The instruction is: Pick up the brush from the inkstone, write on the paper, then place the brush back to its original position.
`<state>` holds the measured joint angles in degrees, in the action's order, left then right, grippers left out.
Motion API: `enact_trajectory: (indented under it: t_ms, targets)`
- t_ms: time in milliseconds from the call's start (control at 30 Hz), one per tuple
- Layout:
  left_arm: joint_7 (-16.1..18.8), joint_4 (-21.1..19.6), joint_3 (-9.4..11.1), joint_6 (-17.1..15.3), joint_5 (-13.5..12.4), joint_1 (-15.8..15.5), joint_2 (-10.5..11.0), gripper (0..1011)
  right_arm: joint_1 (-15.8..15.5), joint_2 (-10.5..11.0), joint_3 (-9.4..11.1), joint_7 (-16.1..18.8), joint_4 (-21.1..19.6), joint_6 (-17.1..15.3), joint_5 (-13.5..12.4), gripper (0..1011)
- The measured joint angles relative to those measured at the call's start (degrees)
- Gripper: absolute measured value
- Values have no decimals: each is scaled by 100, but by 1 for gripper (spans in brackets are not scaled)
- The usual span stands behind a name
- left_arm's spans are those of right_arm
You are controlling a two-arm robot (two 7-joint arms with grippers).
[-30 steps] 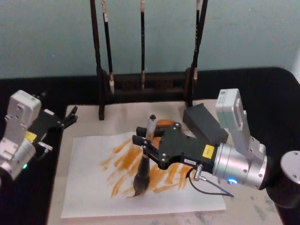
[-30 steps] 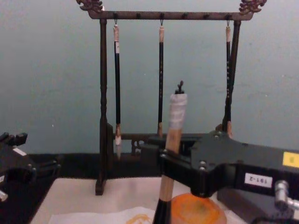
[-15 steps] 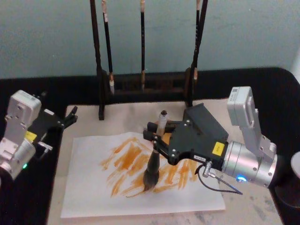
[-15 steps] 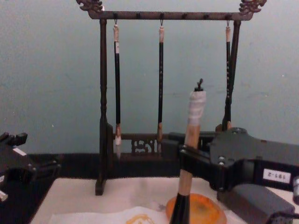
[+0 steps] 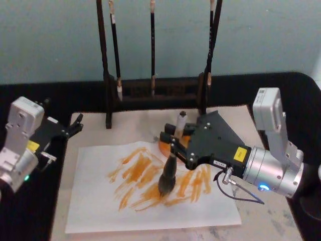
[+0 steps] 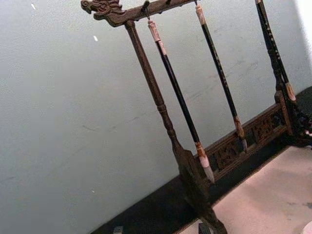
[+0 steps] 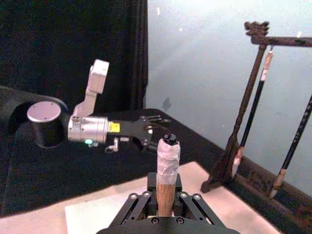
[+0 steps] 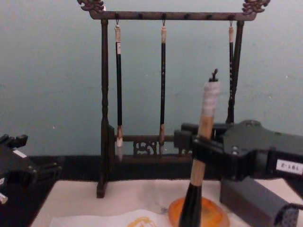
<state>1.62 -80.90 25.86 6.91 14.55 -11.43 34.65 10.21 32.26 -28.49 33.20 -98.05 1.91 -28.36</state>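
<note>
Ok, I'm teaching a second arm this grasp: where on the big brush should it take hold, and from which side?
Grip the bare tan handle, between the black ferrule and the white-wrapped end, coming in level from the side, as the right gripper does. The brush stands near upright, bristles down at the paper, so the straight round shaft offers two opposite faces. The bristles are soft.

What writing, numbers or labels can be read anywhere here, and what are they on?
No text reads clearly.
White label on the right gripper holding the brush: dark characters, too blurred.
Yellow sticker on the right gripper: too small.
Yellow sticker on the left gripper: too small.
Paper: orange smears, no letters.
</note>
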Motion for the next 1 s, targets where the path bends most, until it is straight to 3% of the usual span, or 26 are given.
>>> enact_trajectory:
  t_ms: [300,667,1000]
  targets:
    - [0,0,0,0,0,0,0,1001,43,-149,158,-140,26,71,-80,175]
    - [0,0,0,0,0,0,0,1001,192,-456,512,-430,364,104,-356,175]
    - [0,0,0,0,0,0,0,1001,463,-832,869,-677,994,-376,-1155,175]
